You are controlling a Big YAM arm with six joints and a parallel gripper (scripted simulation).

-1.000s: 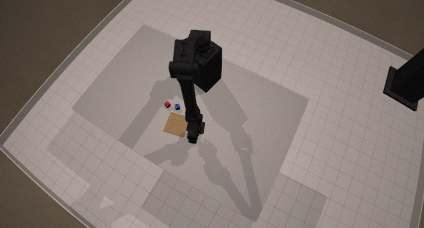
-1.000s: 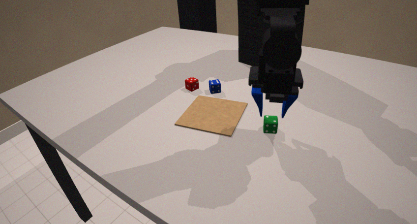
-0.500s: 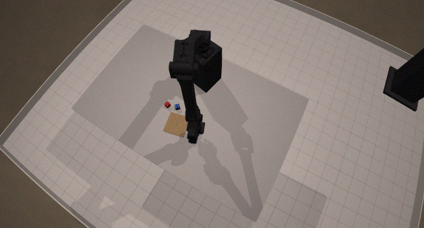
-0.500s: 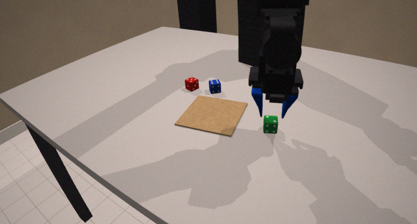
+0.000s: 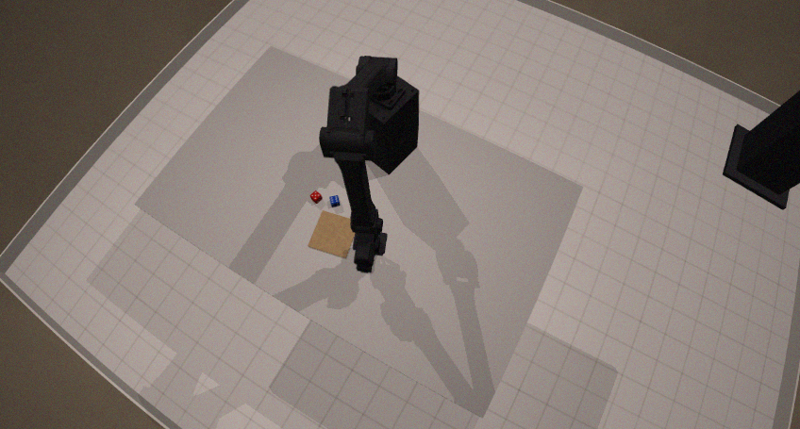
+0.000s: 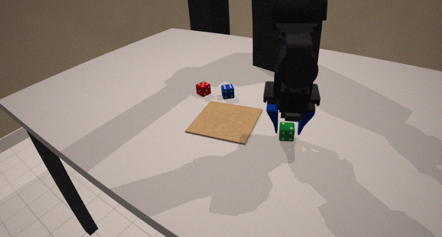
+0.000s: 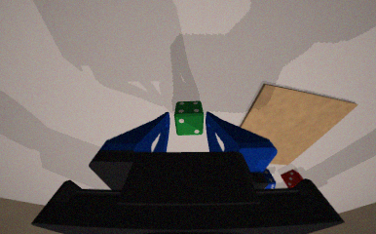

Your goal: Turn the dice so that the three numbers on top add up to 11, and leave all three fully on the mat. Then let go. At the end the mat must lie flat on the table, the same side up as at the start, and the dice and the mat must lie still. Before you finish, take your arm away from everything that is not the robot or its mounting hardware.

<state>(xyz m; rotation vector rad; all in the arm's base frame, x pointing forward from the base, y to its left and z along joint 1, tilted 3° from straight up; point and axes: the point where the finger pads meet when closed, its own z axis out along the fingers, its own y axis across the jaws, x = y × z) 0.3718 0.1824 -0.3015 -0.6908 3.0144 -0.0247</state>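
The green die [image 6: 286, 135] [image 7: 189, 124] stands on the table right of the mat in the exterior view, its 2 face up. My gripper [image 6: 287, 133] [image 7: 187, 116] is open, with the blue fingertips on either side of the die's upper part and gaps on both sides. The tan mat [image 5: 331, 234] [image 6: 223, 120] [image 7: 302, 122] lies flat. The red die [image 5: 316, 196] [image 6: 203, 89] [image 7: 291, 178], 5 face up, and the blue die [image 5: 334, 201] [image 6: 228, 92], 6 face up, stand on the table behind the mat. The arm hides the green die in the top view.
The red and blue dice stand close together with a narrow gap. The table's edge [image 6: 93, 175] runs along the left in the exterior view. The black arm base column [image 6: 263, 33] stands behind the gripper. Arm shadows cross the table around the green die.
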